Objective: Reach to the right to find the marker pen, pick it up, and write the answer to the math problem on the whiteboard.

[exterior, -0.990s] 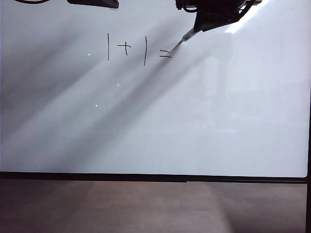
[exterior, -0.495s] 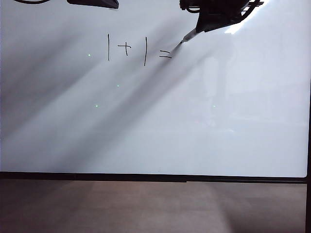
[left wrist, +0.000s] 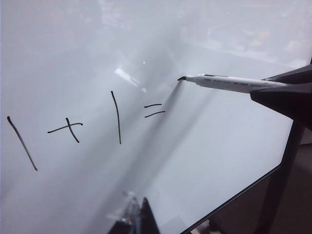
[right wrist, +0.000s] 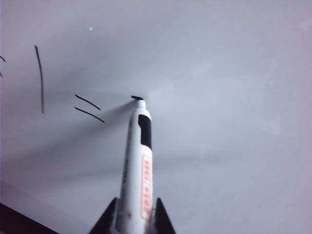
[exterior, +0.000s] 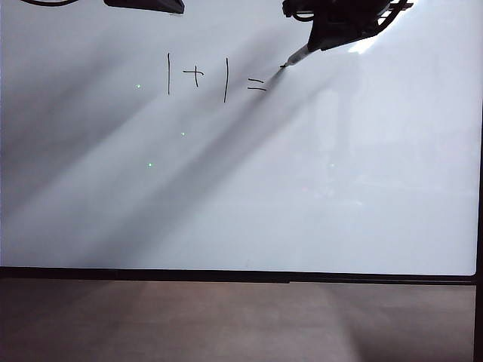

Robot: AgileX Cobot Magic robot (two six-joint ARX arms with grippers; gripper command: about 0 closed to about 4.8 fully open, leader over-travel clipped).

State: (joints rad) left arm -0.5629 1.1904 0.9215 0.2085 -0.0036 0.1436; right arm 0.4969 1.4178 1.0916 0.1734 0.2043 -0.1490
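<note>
Marker pen [right wrist: 138, 161] clamped in right gripper [right wrist: 131, 217], tip beside equals sign; keep pressure light, strokes steady. Left gripper [left wrist: 139, 219]: jaw state unclear.

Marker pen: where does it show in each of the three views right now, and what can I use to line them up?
Exterior view: marker pen near the top, right of centre, under the right gripper.
Left wrist view: marker pen reaches in level from the side.
Right wrist view: marker pen mid-frame, clamped between the jaws.
Shared landmark: equals sign.
</note>
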